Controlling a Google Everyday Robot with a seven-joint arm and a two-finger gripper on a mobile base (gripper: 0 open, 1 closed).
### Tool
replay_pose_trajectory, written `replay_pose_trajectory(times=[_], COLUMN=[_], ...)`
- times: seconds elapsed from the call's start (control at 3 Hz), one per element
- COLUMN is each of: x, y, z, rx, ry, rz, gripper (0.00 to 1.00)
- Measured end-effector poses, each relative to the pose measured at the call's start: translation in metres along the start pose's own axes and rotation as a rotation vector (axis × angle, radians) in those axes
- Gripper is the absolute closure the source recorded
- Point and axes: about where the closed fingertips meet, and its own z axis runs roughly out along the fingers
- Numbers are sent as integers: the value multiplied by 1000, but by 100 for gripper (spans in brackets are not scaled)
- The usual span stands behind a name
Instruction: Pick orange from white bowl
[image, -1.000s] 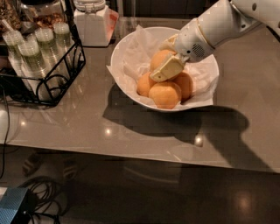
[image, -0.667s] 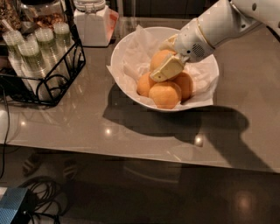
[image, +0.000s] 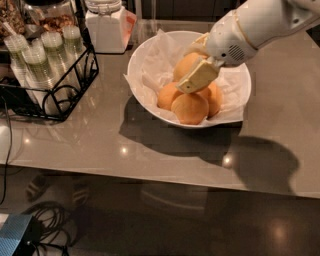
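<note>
Over white bowl (image: 165, 114) on tabletop (image: 125, 145): tool (image: 188, 70) pinches pale orange (image: 183, 63) between its two fingers | orange sits atop three deeper-orange fruits (image: 190, 107) inside bowl | wire rack (image: 75, 95) of cups (image: 52, 42) stands left.

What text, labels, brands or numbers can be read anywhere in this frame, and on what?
No text is legible.
White jar: no readable label.
Lidded cups in wire rack: nothing readable.
Blue box at lower left: too blurred.
Gripper, shut on the orange at the white bowl: no markings readable.
</note>
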Motion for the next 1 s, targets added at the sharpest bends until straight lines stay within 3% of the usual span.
replay_pose_trajectory(times=[0.33,1.0], x=[-10,-24], y=[14,44], z=[-40,-92], rx=[108,225], ry=[6,-8], rz=[-36,-69], gripper=[100,100])
